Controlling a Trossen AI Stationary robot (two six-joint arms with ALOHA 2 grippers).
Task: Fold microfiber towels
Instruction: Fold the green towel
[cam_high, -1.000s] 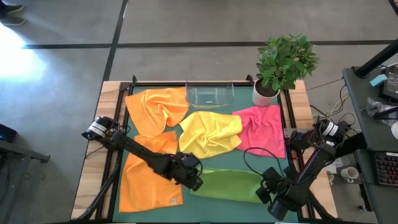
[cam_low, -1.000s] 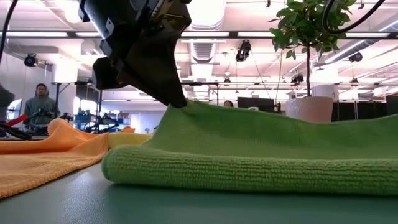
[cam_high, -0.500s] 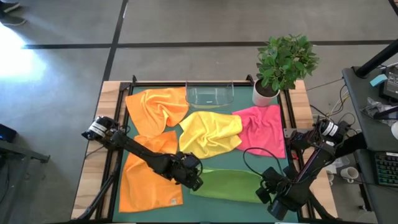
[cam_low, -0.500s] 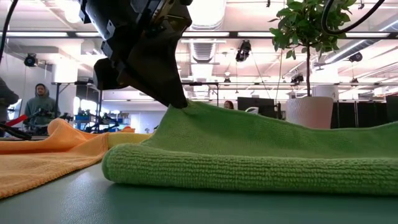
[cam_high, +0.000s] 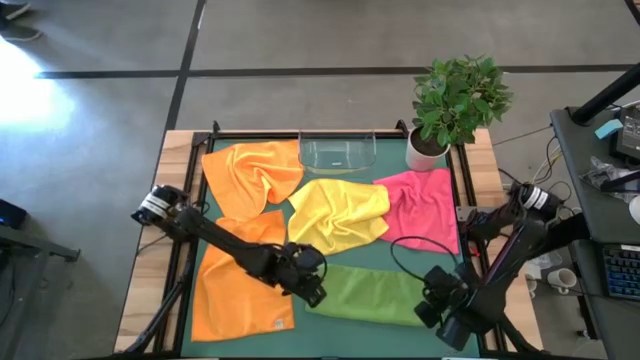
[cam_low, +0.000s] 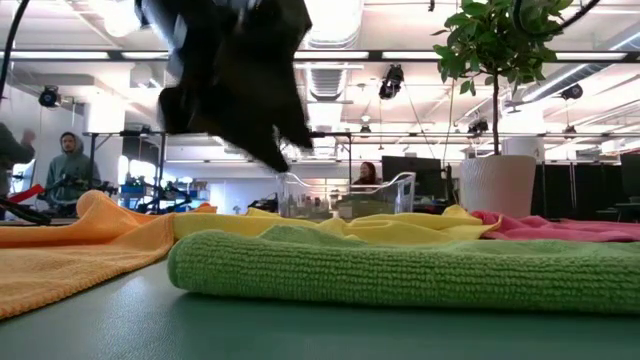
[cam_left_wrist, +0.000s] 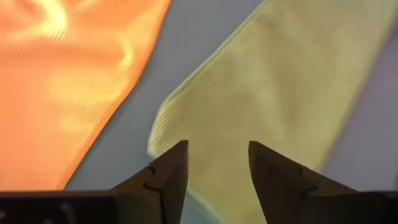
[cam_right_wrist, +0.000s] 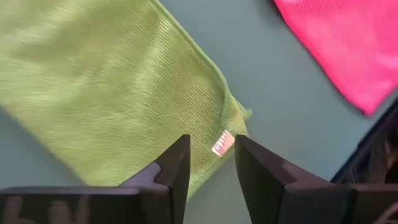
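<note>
Light falls evenly on my tabletop, with only soft shadows beneath my arms. A bright glare patch burns on the floor, far beyond my left arm. From table height, ceiling lamps bloom white and my left arm is a smeared dark blur. The green towel close by is crisp; the room behind softens. My wrist views look slightly soft near my jaws.

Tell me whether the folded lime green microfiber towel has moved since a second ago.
Yes. In the low view, the lime green towel has dropped flat, uncovering the clear plastic tray behind it.
</note>
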